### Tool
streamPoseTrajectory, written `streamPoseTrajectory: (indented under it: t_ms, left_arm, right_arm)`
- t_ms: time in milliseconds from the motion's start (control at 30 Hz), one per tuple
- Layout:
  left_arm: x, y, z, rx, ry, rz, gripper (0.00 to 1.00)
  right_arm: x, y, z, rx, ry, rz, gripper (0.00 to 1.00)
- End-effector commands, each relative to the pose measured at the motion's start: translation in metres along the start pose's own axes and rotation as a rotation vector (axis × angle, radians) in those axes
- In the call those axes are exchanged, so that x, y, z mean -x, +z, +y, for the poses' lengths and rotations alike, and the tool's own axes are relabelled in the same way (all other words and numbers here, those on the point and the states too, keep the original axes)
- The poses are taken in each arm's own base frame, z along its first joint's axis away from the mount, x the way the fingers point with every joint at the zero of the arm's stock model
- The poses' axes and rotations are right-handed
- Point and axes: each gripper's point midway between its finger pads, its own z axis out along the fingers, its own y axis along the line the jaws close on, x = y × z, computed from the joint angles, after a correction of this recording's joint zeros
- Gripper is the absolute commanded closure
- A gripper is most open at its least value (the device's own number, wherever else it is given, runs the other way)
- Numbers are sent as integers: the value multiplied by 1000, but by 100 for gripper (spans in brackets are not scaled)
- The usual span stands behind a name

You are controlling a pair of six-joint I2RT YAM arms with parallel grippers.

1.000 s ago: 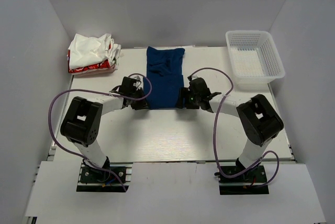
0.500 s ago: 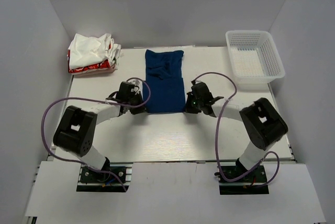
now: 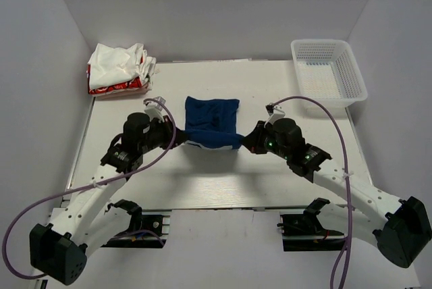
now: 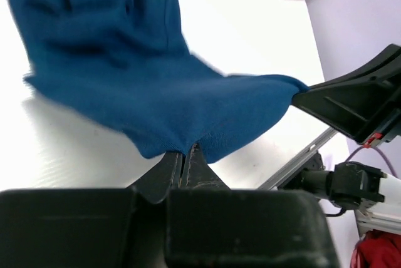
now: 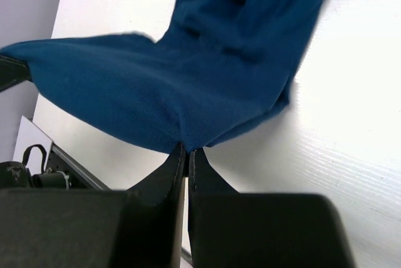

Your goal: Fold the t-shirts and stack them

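navy shirt pinched at both near corners, much of it bunched and blurred

the navy t-shirt (image 3: 212,121) lies folded in the middle of the table (image 3: 216,175), far part flat, near edge lifted between the two arms. only plain blue cloth shows. sleeves and collar cannot be picked out among the folds, and in both wrist views the far end is smeared.

from above, the fingertips are hidden under cloth and gripper bodies. the wrist views settle it: the left gripper (image 4: 186,153) has its fingers pressed together on a tuck of the hem, and the right gripper (image 5: 187,153) is clamped the same way on the opposite corner.

the white and red t-shirts (image 3: 118,67) sit crumpled in the far left corner, well apart. how many there are cannot be told. a white mesh basket (image 3: 358,90) stands at the far right. purple cables (image 3: 317,103) loop over both arms without covering the shirt.
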Motion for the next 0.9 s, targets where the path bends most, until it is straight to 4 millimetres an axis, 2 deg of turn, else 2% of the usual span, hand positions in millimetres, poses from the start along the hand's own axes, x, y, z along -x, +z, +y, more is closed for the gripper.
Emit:
streamPoseTrajectory:
  t_ms: [0,33,100,167,200,267,333,367,400,433,467,500,533,567,600,667,700,733,767,800,833,867]
  left_arm:
    - [15,-1,-12,-5,11,3,100]
    - [15,5,-10,6,5,20,100]
    - [33,11,-17,-6,18,-23,100]
    - [43,21,-8,25,14,-28,100]
    - [54,24,-10,35,19,-54,100]
    - [65,36,-2,89,11,-61,100]
    - [70,45,5,116,1,-58,100]
    - [77,48,7,140,-1,-61,100]
    - [80,52,11,159,-3,-65,100]
    - [81,60,22,198,-13,-60,100]
    - [81,64,24,204,-16,-53,100]
    - [89,66,27,208,-20,-68,100]
    - [89,73,36,228,-31,-55,100]
    - [97,77,34,227,-26,-74,100]
    - [101,80,40,239,-33,-76,100]
    - [105,93,51,262,-37,-60,100]
    - [107,98,57,270,-47,-53,100]
    - [106,102,62,275,-57,-37,100]
    - [114,104,68,287,-65,-42,100]
    - [105,113,77,306,-88,-14,100]
    - [110,114,84,314,-95,-25,100]
    - [110,117,90,323,-101,-26,100]
  right_arm:
    - [9,-4,-1,-47,4,-8,100]
    - [26,-6,11,-26,-2,-38,100]
    - [43,-4,17,-36,-15,-71,100]
    - [64,-1,26,-39,-27,-110,100]
    - [65,3,23,-61,-30,-102,100]
    - [84,7,24,-92,-39,-141,100]
    - [87,18,15,-148,-56,-138,100]
    - [101,18,20,-144,-57,-164,100]
    - [100,29,11,-176,-65,-144,100]
    - [108,30,12,-177,-70,-154,100]
    - [115,32,15,-176,-70,-166,100]
    - [114,45,3,-207,-72,-147,100]
    - [125,47,8,-196,-80,-163,100]
    - [134,49,11,-191,-96,-176,100]
    - [138,60,3,-214,-94,-162,100]
    - [145,67,-1,-223,-103,-164,100]
    - [152,80,-4,-228,-103,-153,100]
    - [154,84,-7,-231,-100,-139,100]
    - [157,89,-12,-233,-116,-130,100]
    - [156,107,-12,-220,-117,-101,100]
    - [156,113,-12,-196,-124,-85,100]
    - [149,132,-26,-211,-130,-42,100]
